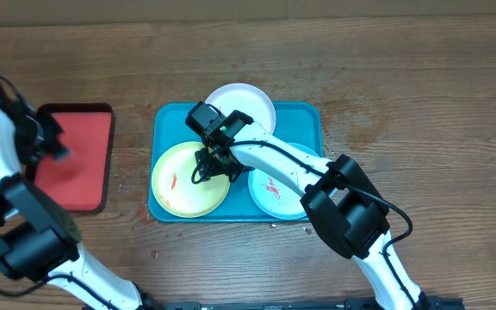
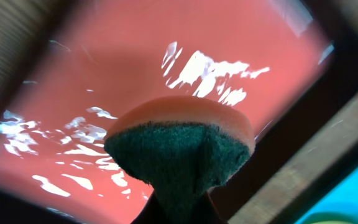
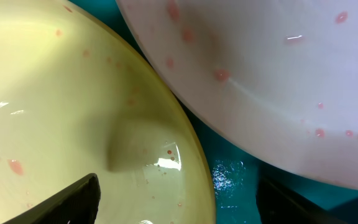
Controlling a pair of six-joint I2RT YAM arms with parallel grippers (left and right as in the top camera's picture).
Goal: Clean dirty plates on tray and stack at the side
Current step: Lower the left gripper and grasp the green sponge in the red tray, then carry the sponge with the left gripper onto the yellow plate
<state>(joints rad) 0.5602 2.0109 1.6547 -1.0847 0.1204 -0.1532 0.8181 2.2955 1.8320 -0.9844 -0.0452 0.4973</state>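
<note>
Overhead, the right end effector (image 1: 214, 160) hangs with jaws apart over the 3 o'clock rim of the yellow-green plate (image 1: 179, 182). In the right wrist view its dark fingers (image 3: 61, 202) stand either side of that rim, and only a thin teal strip shows between it and the white plate (image 1: 246, 102). The yellow-green plate lies at 8 o'clock in the teal tray (image 1: 169, 118), close to the raised edge, and carries a red smear and pink specks. The white plate at 12 o'clock pokes past the far rim, dotted with pale pink drops. The mint plate (image 1: 274, 196) at 4 o'clock, red-marked, lies partly under the arm. Bare counter (image 1: 420, 95) opens at 3 o'clock. At 9 o'clock the left end effector (image 1: 55, 142) is clamped on a sponge (image 2: 179, 146) above the wet red tray (image 1: 80, 159).
</note>
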